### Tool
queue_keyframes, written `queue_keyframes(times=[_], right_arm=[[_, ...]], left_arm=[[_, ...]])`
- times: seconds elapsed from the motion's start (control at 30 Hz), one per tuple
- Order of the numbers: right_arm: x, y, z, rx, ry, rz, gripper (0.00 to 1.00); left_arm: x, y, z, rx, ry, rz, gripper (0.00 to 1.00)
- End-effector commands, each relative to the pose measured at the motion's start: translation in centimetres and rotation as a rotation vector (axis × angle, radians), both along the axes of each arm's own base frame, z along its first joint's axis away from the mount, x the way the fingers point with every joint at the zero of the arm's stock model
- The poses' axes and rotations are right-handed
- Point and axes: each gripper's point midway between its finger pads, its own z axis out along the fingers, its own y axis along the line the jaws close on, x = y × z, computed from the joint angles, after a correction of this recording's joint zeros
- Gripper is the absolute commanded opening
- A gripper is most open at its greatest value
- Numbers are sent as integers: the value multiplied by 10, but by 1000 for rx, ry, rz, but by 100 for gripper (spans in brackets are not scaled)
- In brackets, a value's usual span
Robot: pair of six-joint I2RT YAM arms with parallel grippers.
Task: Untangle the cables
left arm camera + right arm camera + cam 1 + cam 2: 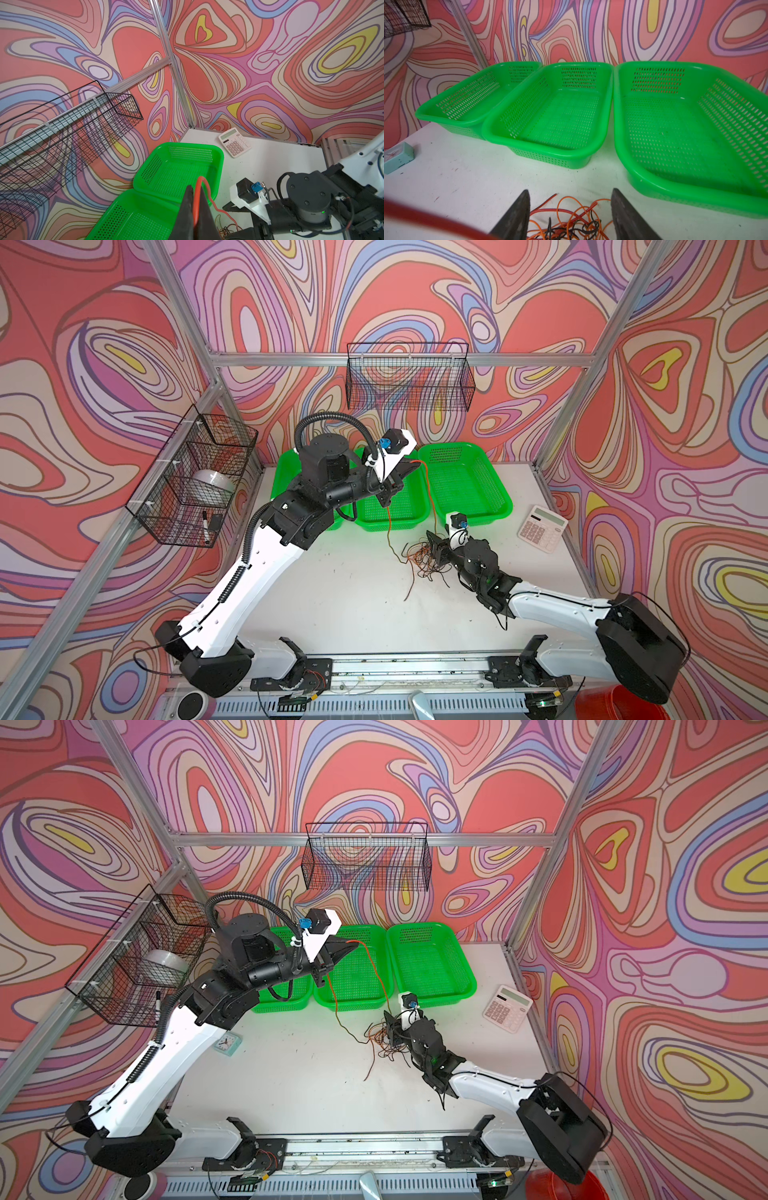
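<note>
The cables point(424, 562) lie in a messy pile on the white table point(332, 601), in front of the green baskets point(550, 153). One orange cable point(195, 207) goes up from the pile to the left gripper point(196, 188), which pinches it tight high above the baskets. The right gripper point(569, 192) sits low at the pile with its jaws wide apart.

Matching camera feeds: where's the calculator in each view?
Both top views: calculator right of the rightmost basket.
Left wrist: calculator beyond that basket, near the wall corner.
Right wrist: not in view.
Shared landmark: that basket, in all four.
</note>
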Motion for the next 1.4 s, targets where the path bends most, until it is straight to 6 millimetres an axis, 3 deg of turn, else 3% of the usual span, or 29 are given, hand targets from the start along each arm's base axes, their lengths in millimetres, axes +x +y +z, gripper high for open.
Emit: queue_keyframes(times=[0.0, 0.17, 0.27, 0.37, 0.5, 0.73, 0.8, 0.87, 1.0, 1.03, 1.07, 1.23, 1.37], right_arm=[[-1, 1, 1, -80, -13, 30, 64], [8, 12, 3, -108, -14, 51, 55], [15, 10, 5, -118, -5, 14, 31], [12, 8, 15, -111, -23, 17, 13], [7, 5, 24, -132, -32, 28, 0], [12, 1, 39, -249, -22, 14, 0], [13, 2, 44, -270, -22, 22, 0], [13, 7, 45, -285, -14, 49, 0], [14, 14, 45, -325, 3, 93, 0], [14, 15, 46, -335, 3, 101, 0], [15, 16, 45, -347, 4, 108, 0], [17, 18, 47, -359, 7, 143, 0], [23, 6, 51, -353, 10, 103, 0]], left_arm=[[-4, 0, 6, -22, -11, -22, 0], [-4, 1, 6, -29, -13, -16, 0], [-3, 4, 3, -20, -12, 3, 0], [5, 13, -7, -26, 19, 43, 0], [27, 35, -39, -85, 107, 105, 0], [41, 53, -126, -118, 208, 172, 0], [44, 59, -145, -126, 225, 196, 13], [41, 60, -166, -104, 249, 196, 50], [32, 59, -179, -63, 256, 168, 77], [30, 59, -180, -52, 254, 164, 91], [28, 59, -182, -27, 246, 163, 100], [21, 53, -202, 186, 140, 185, 100], [26, 61, -193, 167, 66, 255, 100]])
